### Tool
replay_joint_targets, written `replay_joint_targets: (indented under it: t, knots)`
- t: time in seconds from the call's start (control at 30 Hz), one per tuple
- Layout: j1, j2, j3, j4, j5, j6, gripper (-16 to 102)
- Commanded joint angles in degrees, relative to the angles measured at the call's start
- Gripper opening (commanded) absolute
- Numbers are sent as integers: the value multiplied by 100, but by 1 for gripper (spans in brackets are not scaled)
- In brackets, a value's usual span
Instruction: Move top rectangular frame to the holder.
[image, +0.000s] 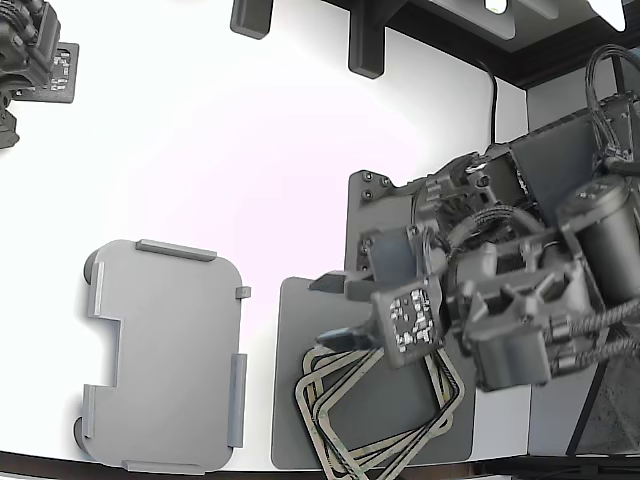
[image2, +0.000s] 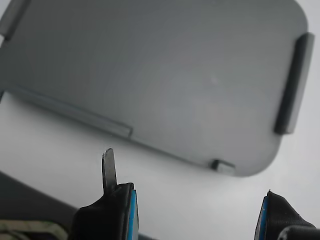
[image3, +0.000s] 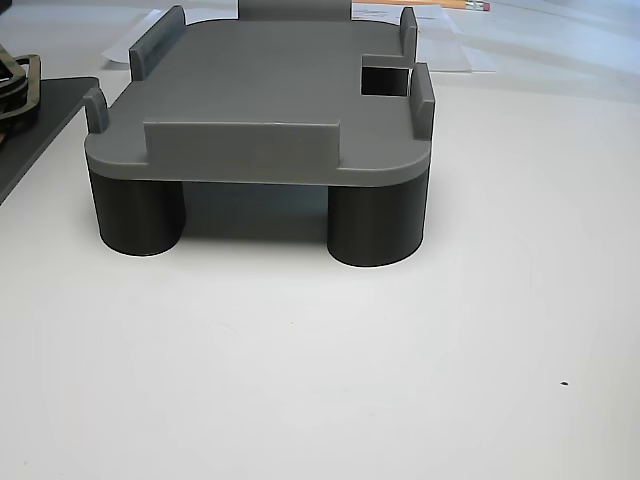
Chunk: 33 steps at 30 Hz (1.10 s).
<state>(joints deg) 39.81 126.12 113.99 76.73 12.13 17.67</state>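
A stack of thin beige rectangular frames (image: 312, 415) lies fanned out on a dark grey mat (image: 290, 330) near the exterior view's bottom middle. The arm covers part of it, and I cannot single out the top frame. The stack's edge shows in the other view (image3: 20, 85) and the wrist view (image2: 30, 230). The light grey holder (image: 165, 355) sits to the exterior view's left, bare, on black round legs (image3: 140, 215). It fills the upper part of the wrist view (image2: 165, 75). My gripper (image: 335, 312) is open and empty above the stack's corner nearest the holder, its fingertips (image2: 122, 210) wide apart.
A second arm (image: 30, 50) sits at the exterior view's top left. Dark posts (image: 365, 45) and a black cable (image: 492, 95) stand at the back. My arm's body (image: 520, 290) fills the right side. A pencil (image3: 465, 5) lies behind the holder.
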Motion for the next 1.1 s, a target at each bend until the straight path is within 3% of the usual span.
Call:
replay_joint_targets:
  t: [0.0, 0.17, 0.4, 0.5, 1.07]
  knots:
    - [703, -527, -554, 536, 9, 475, 100]
    - [1626, -1556, -1125, 1292, -53, 1485, 100]
    - [2584, -1626, -1063, 1459, -281, 2215, 100]
    - [3023, -1626, -1055, 1468, -158, 2470, 100]
    - [2865, -2382, -844, 1178, -475, 1872, 96]
